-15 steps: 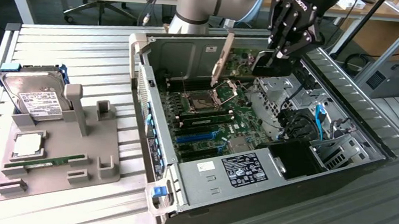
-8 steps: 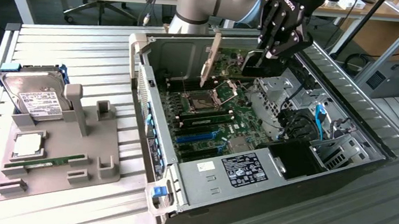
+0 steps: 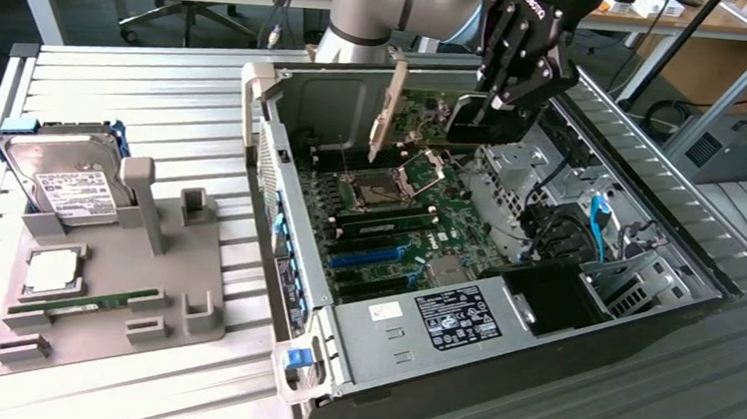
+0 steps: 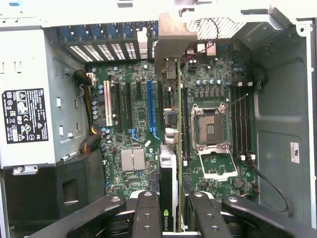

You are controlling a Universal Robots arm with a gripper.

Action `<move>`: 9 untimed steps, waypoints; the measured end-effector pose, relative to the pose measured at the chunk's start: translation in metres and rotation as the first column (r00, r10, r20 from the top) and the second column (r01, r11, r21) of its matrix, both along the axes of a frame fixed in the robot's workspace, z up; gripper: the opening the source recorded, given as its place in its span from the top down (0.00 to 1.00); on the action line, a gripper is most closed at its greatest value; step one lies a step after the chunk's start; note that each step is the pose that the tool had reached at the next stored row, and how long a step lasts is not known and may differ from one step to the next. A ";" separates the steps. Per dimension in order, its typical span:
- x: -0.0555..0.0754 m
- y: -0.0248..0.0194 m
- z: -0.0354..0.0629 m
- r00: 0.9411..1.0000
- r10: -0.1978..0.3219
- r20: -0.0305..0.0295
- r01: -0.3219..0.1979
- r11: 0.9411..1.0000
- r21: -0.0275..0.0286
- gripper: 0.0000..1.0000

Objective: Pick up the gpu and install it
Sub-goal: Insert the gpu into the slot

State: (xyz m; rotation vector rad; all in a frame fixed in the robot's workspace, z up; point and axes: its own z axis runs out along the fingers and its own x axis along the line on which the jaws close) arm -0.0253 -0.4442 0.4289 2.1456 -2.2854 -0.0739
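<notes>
- While the gripper hangs over the open computer case in the upper centre of the exterior view, the gpu sits clamped between its fingers and looks clear of the motherboard.
- Card stands on edge. Its long axis runs from the fingers toward the exterior view's left, grey bracket end farthest from the grip.
- Wrist view: card edge lies parallel to the expansion slots, between the blue slot and the CPU socket. Which slot lies beneath cannot be told.
- Fingers narrow, pinching the card's thin body from both faces; nothing else touched.
- Hard drive and RAM stick rest on the grey holder at lower left, well apart.
</notes>
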 end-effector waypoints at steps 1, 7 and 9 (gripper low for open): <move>0.000 0.0000 0.0000 1.000 0.000 0.000 0.000 1.000 0.000 0.73; -0.003 0.0000 -0.0116 1.000 0.000 0.000 0.000 1.000 0.001 0.73; -0.005 0.0000 -0.0180 1.000 0.000 0.000 0.000 1.000 0.001 0.73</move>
